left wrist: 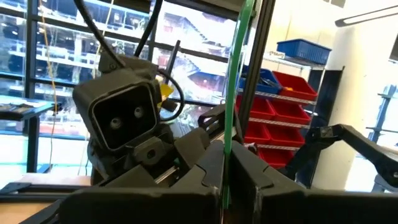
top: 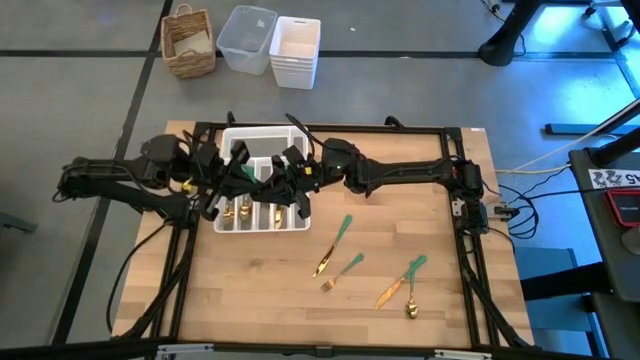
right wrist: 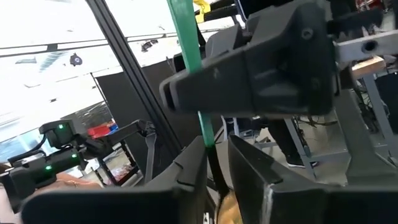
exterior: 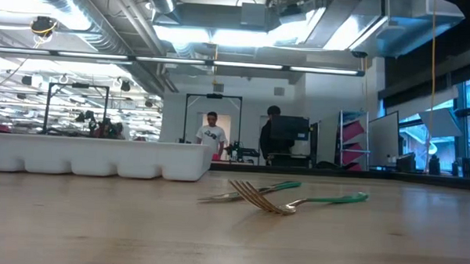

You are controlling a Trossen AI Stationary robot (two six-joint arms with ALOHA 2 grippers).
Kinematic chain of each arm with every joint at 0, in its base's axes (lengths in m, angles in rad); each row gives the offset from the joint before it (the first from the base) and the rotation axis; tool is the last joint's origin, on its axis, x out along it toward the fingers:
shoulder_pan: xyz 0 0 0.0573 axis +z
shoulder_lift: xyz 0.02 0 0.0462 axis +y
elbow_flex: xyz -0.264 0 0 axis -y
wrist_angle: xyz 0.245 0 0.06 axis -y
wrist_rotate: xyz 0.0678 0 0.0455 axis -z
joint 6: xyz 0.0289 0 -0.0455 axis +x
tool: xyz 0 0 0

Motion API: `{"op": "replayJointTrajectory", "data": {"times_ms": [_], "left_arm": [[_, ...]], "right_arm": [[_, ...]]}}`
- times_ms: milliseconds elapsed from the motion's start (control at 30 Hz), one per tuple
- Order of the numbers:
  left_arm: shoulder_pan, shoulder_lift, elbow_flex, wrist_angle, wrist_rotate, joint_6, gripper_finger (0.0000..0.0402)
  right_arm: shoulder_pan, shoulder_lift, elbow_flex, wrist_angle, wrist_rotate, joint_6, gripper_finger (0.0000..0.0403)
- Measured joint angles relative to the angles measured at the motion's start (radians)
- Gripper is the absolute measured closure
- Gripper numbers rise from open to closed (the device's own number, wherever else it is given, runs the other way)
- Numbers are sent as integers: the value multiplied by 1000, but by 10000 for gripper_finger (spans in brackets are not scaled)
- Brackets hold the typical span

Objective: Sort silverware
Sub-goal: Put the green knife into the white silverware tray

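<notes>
- Slim green-handled, gold-headed piece of silverware (left wrist: 231, 93): held upright above the white compartmented plastic tray (top: 262, 218), handle up, between both grippers.
- Left gripper (left wrist: 225, 186): clamped tight on the handle.
- Right gripper (right wrist: 216, 168): fingers parted a little around the same handle, facing the left one.
- Loose green-handled silverware (top: 338, 245) lies on the bare wooden table (top: 250, 290), well apart from the tray, handles angled toward the far right.

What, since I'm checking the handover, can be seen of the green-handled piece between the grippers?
The green-handled piece has a slim, straight green handle, plastic-looking, with a glint of gold at one end; fork, spoon or knife is hidden. It hangs over the white tray, clamped in the shut left gripper, the right gripper at its gold end.
</notes>
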Motion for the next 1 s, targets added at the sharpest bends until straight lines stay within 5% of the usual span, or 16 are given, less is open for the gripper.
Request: {"op": "replayJointTrajectory", "data": {"times_ms": [233,600,1000], "left_arm": [[-1,-69,0,-40,-12,1,401],[-1,-298,1,-352,-227,-11,401],[-1,-410,1,-971,-455,-306,401]], "right_arm": [[-2,0,0,0,3,-2,314],[-51,0,0,0,-76,-3,310],[-152,-21,0,-13,-245,1,311]]}}
